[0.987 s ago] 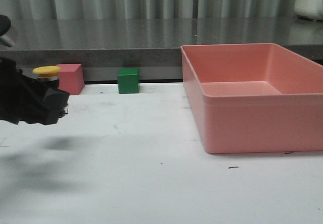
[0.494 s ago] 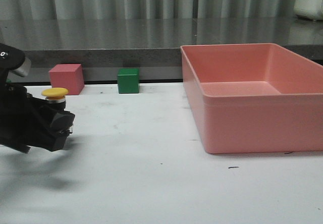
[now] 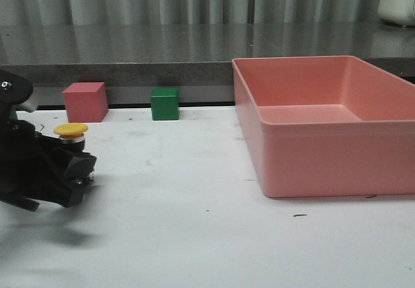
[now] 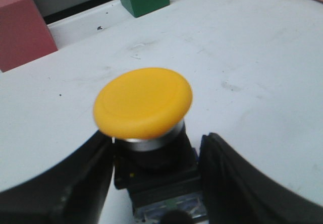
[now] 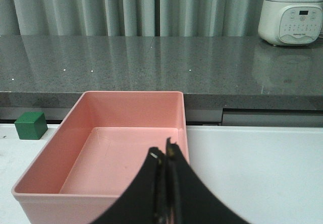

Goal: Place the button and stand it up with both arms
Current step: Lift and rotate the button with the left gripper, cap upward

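The button [image 3: 71, 130], clamped upright in the left tool [image 3: 76, 171], has been lowered almost onto the surface [image 3: 207, 236], so release looks near; the right tool [image 5: 165, 158] is pinched closed on nothing

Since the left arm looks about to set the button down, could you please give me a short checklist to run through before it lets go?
1. Left gripper shut on the button: ok, fingers press its black body on both sides.
2. Button upright, yellow cap on top: ok in the front and left wrist views.
3. Button base touching the table: cannot tell, the gripper hides it.
4. Set-down spot clear of the pink cube, green cube and pink bin: ok.
5. Right gripper out of the way: ok, shut and empty in front of the bin.
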Tool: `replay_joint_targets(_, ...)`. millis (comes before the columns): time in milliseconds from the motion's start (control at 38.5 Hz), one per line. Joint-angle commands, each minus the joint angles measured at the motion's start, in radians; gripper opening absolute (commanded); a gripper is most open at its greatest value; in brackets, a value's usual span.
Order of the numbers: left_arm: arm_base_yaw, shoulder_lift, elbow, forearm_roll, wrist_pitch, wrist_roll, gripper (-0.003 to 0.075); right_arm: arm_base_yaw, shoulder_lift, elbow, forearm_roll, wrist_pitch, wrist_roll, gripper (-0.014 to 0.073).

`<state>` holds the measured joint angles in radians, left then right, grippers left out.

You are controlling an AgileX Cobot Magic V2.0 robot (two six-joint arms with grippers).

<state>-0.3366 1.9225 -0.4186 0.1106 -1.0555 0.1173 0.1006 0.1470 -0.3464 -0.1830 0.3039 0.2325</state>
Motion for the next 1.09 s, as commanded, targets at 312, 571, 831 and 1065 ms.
replay_joint_targets(312, -0.001, -0.031, 0.020, -0.017, -0.124, 0.001, 0.0360, -0.004, 0.010, -0.024, -0.020, -0.084, -0.004, -0.0063)
replay_joint_targets(571, -0.001, -0.031, 0.026, -0.017, -0.124, 0.001, 0.0360, -0.004, 0.010, -0.024, -0.020, -0.084, -0.004, -0.0063)
replay_joint_targets(831, -0.001, -0.031, 0.031, -0.017, -0.124, 0.001, 0.0449, -0.004, 0.010, -0.024, -0.020, -0.084, -0.004, -0.0063)
replay_joint_targets(1065, -0.001, -0.031, 0.031, -0.017, -0.124, 0.001, 0.0487, -0.004, 0.010, -0.024, -0.020, -0.084, -0.004, -0.0063)
